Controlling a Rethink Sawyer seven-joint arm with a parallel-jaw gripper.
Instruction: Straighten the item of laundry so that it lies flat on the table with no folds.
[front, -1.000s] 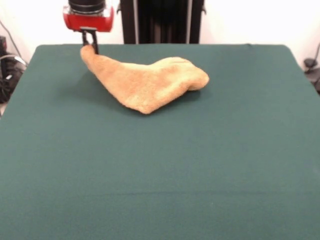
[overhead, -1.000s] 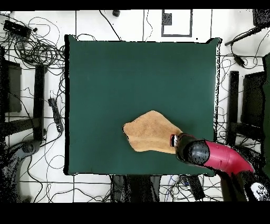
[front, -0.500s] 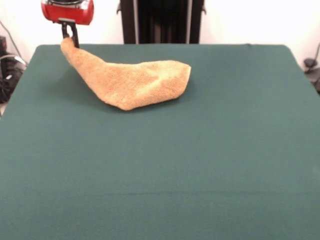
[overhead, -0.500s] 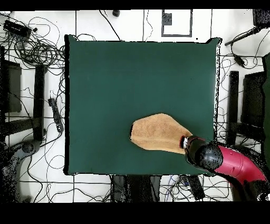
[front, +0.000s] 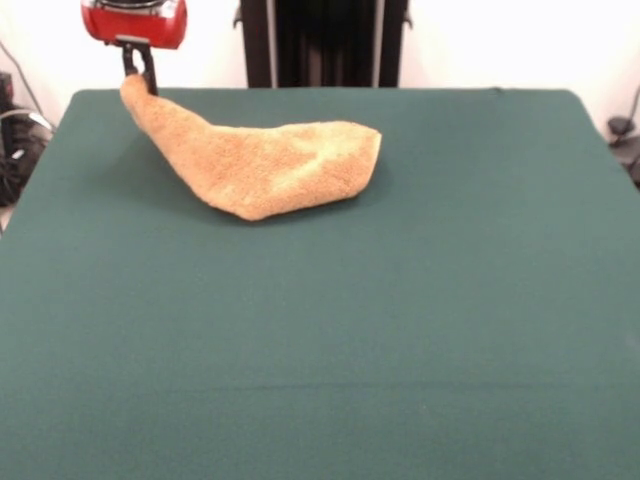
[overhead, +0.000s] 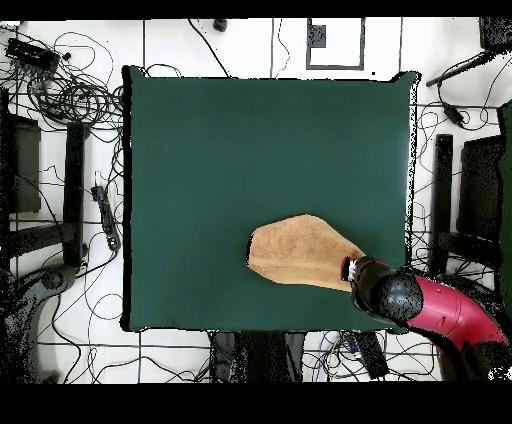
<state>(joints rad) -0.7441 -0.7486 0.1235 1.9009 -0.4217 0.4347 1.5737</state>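
A white tiled floor (overhead: 170, 355) strewn with black cables (overhead: 62, 90) meets a pale wall (front: 500, 40).

Bright, even light; the towel (front: 270, 165) casts a faint, soft-edged shadow

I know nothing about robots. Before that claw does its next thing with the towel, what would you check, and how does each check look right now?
1. Claw has hold of the towel: ok, shut on one corner.
2. That corner is off the table: ok, it is lifted.
3. Rest of the towel rests on the table: ok.
4. Towel lies flat with no folds: not ok, it looks doubled over and bunched.
5. Room on the cloth to spread it: ok, though the held corner sits near the table's edge.
6. Nothing else lies on the table: ok.
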